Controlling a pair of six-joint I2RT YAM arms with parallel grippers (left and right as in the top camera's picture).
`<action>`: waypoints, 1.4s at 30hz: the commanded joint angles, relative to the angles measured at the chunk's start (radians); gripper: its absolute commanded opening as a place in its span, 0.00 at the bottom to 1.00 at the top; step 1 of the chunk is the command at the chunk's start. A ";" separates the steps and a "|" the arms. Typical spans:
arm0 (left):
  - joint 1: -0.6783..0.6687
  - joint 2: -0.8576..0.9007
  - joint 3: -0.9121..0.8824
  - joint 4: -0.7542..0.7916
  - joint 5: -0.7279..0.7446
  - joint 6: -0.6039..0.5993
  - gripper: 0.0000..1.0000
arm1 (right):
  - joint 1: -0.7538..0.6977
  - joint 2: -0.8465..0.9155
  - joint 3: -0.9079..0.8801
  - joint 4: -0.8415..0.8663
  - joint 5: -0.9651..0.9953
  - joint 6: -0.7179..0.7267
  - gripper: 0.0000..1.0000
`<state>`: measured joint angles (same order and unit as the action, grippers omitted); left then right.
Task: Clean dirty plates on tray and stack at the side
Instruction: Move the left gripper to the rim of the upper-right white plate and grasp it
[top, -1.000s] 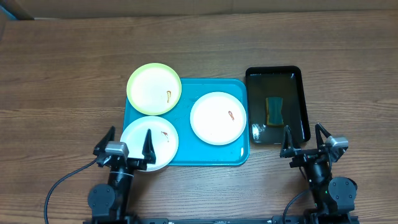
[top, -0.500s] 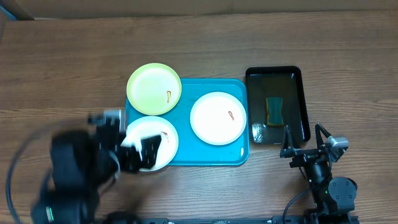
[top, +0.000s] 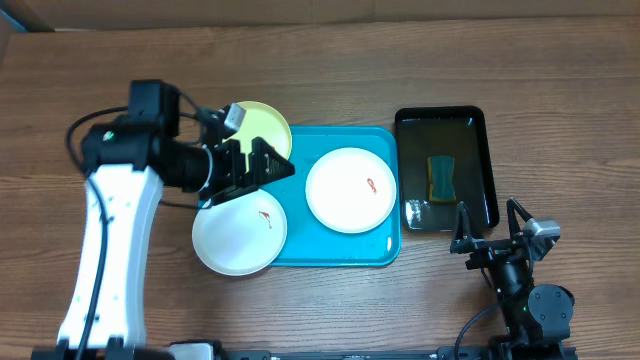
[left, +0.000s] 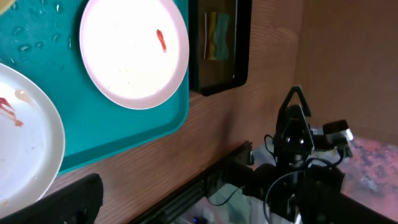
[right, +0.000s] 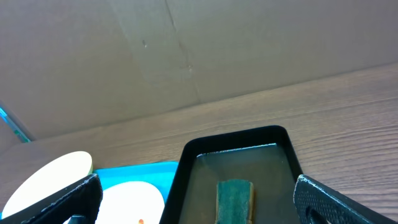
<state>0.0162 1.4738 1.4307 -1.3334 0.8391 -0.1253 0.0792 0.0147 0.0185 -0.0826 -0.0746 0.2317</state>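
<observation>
— Tray (top: 340, 250) mid-table: where do your dirty plates (top: 351, 190) lie, and what might go wrong?

— One white sits inside; two overhang its left corners (a downward press could tip them). Your left gripper (top: 255, 165) hovers there, spread, empty; right gripper (top: 488, 222) spread too, well apart. Overhead shows that spread; the left wrist view shows both fingers (left: 62, 202), and catches droplets (left: 28, 37) on the tray.

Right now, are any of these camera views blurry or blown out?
Overhead: sharp and evenly lit. Left wrist: tilted, and the white plate on the tray is blown out to a glow, its red smear readable. Right wrist: sponge and black basin clear; the fingers of the right gripper sit dark and soft in the corners.
</observation>
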 joint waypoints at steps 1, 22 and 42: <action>-0.027 0.089 0.023 0.011 0.049 -0.018 0.69 | 0.004 -0.011 -0.010 0.005 -0.002 -0.002 1.00; -0.376 0.405 0.004 0.322 -0.719 -0.251 0.50 | 0.004 -0.011 -0.010 0.005 -0.002 -0.002 1.00; -0.377 0.581 0.004 0.404 -0.664 -0.264 0.24 | 0.004 -0.011 -0.010 0.005 -0.002 -0.002 1.00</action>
<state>-0.3584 2.0388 1.4315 -0.9398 0.1593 -0.3832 0.0792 0.0147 0.0185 -0.0830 -0.0746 0.2317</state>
